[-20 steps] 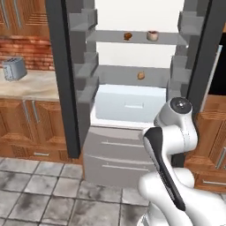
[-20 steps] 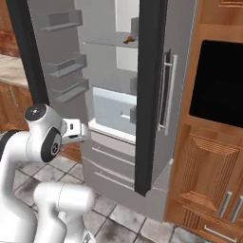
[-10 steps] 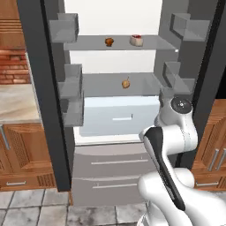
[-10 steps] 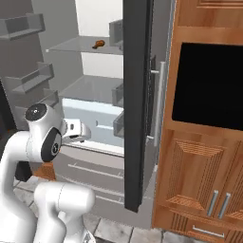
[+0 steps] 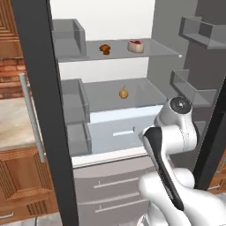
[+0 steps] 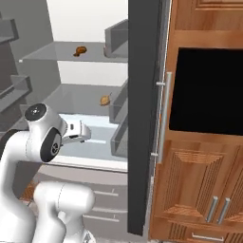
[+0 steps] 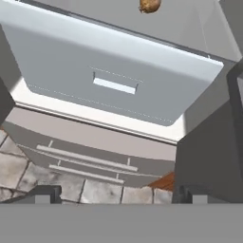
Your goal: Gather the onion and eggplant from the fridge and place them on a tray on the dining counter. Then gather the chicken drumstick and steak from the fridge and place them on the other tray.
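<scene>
We stand in front of the fridge (image 5: pixel 35 88) with both its doors swung wide, our gripper (image 7: pixel 116 193) spread fully open and holding nothing. In the hand view its two dark fingertips (image 7: pixel 45 193) stand far apart, aimed down at the pale crisper drawer (image 7: pixel 111 71) and the two grey bottom drawers (image 7: pixel 90 156), with tiled floor (image 7: pixel 19 171) showing beyond them.

The onion (image 5: pixel 124 93) sits on the middle shelf (image 5: pixel 132 95), above and beyond our gripper; in the hand view it shows at the top edge (image 7: pixel 149 4), just past the far lip of the crisper drawer, well apart from our fingertips. In the right base view the same onion (image 6: pixel 105 100) lies above and to the right of our hand.

Higher still, on the top shelf (image 5: pixel 150 50), well above our gripper, rest the chicken drumstick (image 5: pixel 105 48) and, just to its right, the steak (image 5: pixel 135 46), near each other but not touching. The right base view shows the drumstick (image 6: pixel 79 50) too.

A wooden cabinet (image 6: pixel 204 171) with a dark oven window (image 6: pixel 206 90) stands to the right of the fridge.
</scene>
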Controlling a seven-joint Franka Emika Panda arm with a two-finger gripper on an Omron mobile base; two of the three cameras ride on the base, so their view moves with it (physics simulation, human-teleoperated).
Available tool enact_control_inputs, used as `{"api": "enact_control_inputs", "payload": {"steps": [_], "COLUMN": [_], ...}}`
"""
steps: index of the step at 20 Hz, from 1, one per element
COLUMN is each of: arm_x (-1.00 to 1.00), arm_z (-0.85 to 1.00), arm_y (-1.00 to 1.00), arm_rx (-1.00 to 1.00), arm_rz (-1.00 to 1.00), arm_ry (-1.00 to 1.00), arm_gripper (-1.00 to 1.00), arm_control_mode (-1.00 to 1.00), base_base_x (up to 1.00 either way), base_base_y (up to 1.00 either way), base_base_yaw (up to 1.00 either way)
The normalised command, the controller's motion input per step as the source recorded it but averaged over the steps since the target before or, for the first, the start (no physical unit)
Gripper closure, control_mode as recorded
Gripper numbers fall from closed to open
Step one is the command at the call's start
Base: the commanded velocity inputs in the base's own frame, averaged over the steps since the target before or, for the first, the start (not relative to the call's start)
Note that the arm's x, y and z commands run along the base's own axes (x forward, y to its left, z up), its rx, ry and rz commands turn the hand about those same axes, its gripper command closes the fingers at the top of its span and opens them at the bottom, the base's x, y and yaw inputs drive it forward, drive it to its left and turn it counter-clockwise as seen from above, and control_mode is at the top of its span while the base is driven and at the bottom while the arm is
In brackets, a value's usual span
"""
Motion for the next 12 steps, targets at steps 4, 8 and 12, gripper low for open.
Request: {"api": "enact_control_inputs", "payload": {"steps": [4, 8, 12], "arm_x": [0.0, 0.0, 0.0], "arm_z": [0.0, 0.0, 0.0], "arm_y": [0.0, 0.0, 0.0], "arm_rx": [0.0, 0.0, 0.0], "arm_rz": [0.0, 0.0, 0.0], "arm_ry": [0.0, 0.0, 0.0], "arm_gripper": [-1.0, -1.0, -1.0], "arm_control_mode": [1.0, 1.0, 1.0], "base_base_x": [0.63, 0.56, 0.47], "base_base_y": [0.43, 0.28, 0.13], "base_base_yaw": [-0.28, -0.22, -0.16]}}
